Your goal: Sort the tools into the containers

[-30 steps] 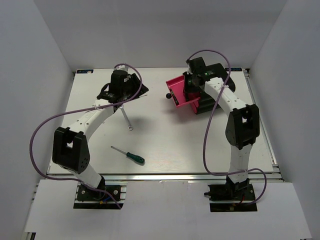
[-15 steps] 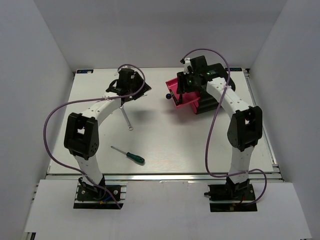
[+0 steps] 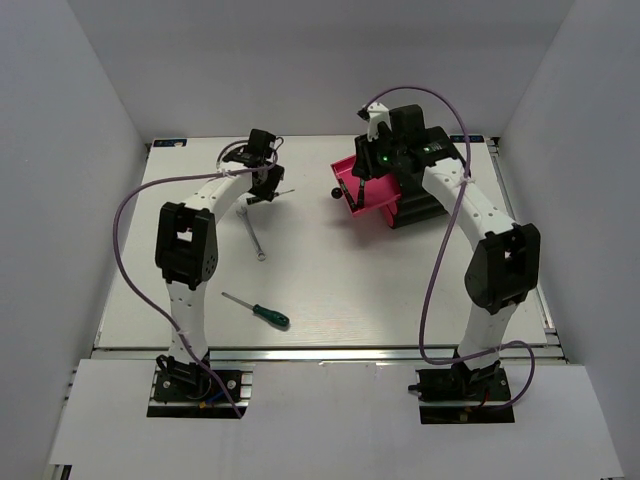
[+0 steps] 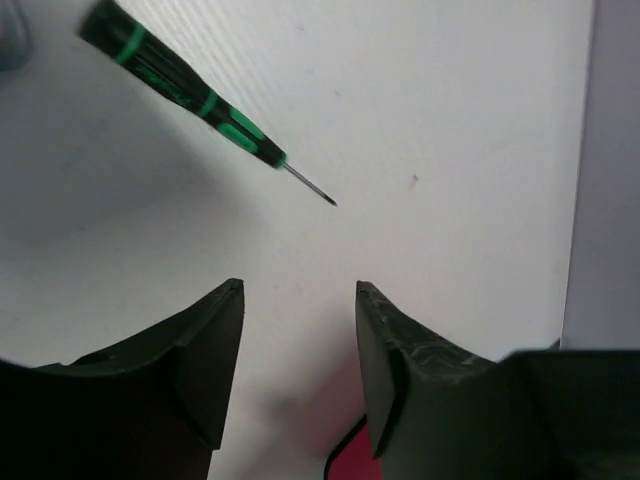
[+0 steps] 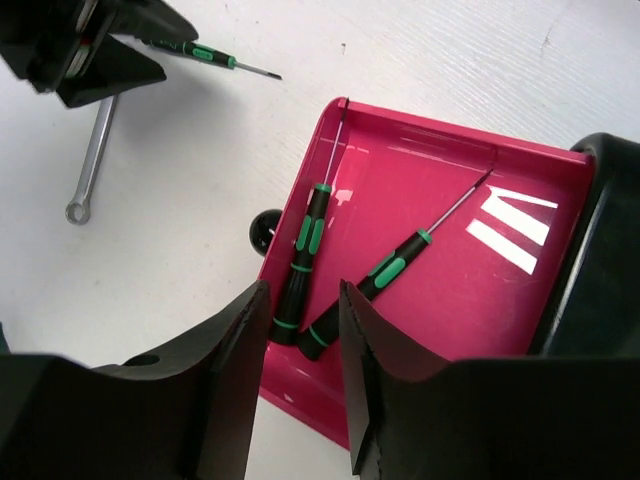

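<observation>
Precision screwdrivers (image 5: pixel 305 250), slim, black-and-green, inside glossy pink drawer (image 5: pixel 470 300)

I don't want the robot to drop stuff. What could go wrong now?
The thin black-and-green precision screwdriver lies flat, off to one side of the open left gripper; closing there could miss it or roll it. The open right gripper hangs over the pink-red drawer jutting from the black cabinet; a bump might shift it.

Three precision screwdrivers (image 5: pixel 303 262), one green-handled screwdriver (image 3: pixel 268 315), one wrench (image 3: pixel 253 234), one pink drawer (image 5: pixel 450 300).
</observation>
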Robot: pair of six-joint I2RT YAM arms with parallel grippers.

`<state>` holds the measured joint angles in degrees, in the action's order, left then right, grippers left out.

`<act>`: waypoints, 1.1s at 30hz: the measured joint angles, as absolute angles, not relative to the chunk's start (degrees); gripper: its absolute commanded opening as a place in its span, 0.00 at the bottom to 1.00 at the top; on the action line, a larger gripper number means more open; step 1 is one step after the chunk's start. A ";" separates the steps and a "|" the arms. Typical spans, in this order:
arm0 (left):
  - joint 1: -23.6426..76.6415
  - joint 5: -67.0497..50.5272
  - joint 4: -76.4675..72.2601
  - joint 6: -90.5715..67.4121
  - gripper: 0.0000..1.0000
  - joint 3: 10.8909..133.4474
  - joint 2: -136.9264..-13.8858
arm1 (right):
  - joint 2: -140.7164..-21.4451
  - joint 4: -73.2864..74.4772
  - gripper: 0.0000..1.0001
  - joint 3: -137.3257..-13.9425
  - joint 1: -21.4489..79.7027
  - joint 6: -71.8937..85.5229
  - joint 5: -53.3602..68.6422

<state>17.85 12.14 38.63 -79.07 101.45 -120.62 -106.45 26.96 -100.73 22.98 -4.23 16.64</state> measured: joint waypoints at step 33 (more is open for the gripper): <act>9.21 9.17 58.24 -108.44 0.25 117.97 -137.56 | -98.19 22.44 0.42 -92.77 18.28 -1.45 15.09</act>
<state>9.21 9.17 58.24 -108.44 117.97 -137.56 -98.19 22.44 -92.77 18.28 -1.45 15.09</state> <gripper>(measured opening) 0.355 0.417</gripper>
